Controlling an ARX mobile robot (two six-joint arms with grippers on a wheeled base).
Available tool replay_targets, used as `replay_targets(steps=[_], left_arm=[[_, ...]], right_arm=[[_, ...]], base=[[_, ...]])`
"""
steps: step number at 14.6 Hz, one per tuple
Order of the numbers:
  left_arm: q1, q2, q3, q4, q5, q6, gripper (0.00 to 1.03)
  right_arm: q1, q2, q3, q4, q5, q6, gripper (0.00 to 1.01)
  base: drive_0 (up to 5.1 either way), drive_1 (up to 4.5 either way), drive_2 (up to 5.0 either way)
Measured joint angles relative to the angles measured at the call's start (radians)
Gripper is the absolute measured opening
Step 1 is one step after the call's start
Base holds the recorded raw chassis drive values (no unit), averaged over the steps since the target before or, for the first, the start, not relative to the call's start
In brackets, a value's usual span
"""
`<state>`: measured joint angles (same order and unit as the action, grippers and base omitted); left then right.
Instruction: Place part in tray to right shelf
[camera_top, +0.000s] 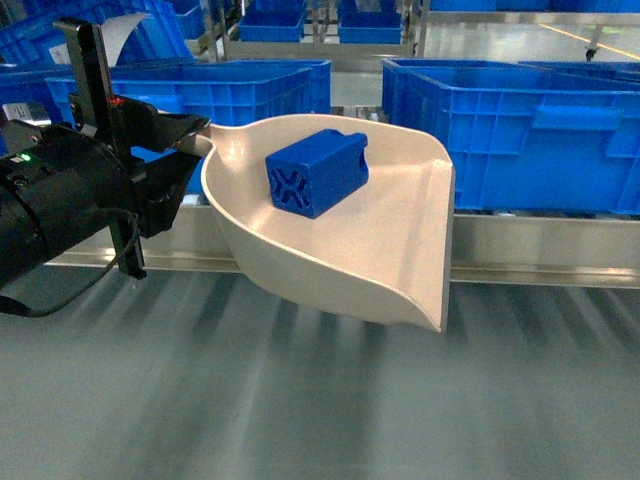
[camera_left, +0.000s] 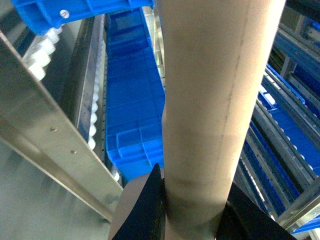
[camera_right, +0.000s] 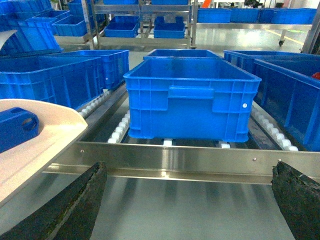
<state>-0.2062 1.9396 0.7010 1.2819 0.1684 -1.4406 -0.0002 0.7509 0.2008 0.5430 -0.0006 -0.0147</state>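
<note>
my left gripper (camera_top: 185, 140) clamps the handle stub of the wide cream plastic scoop tray (camera_top: 400, 260), held level so the small bright-blue ribbed block (camera_top: 318, 172) stays near its back rim. my right gripper (camera_right: 187, 200) hangs wide and empty before the stainless-steel roller shelf's front rail (camera_right: 200, 162), below a large blue crate (camera_right: 190, 97).

— Where is the left arm?
— At the left side of the head view, black and bulky, its left gripper (camera_top: 190, 135) clamped on the tray's handle stub (camera_left: 200, 125), one dark finger (camera_left: 147, 210) on each side of it.
— And the right one?
— Only the right gripper (camera_right: 192, 205) shows, in its own wrist view: two dark fingertips (camera_right: 75, 210) spread wide apart, holding nothing.
</note>
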Motion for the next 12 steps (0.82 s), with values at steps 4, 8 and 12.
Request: replay_targets(steps=[4,8,12], left_arm=[[0.000,0.000,0.000,-0.001,0.000,0.000,0.17],[0.000,0.000,0.000,-0.007,0.000,0.000,0.17],[0.001,0.000,0.000,-0.005,-0.002,0.000,0.17]], right_arm=[[0.000,0.000,0.000,0.001,0.000,0.000,0.98],[0.000,0.000,0.000,0.002,0.000,0.000,0.98],[0.000,0.000,0.000,0.002,0.000,0.000,0.98]], base=[[0.0,4.19,-4.1],[0.1,4.24,-4.1],[0.0,4.24,-4.1]])
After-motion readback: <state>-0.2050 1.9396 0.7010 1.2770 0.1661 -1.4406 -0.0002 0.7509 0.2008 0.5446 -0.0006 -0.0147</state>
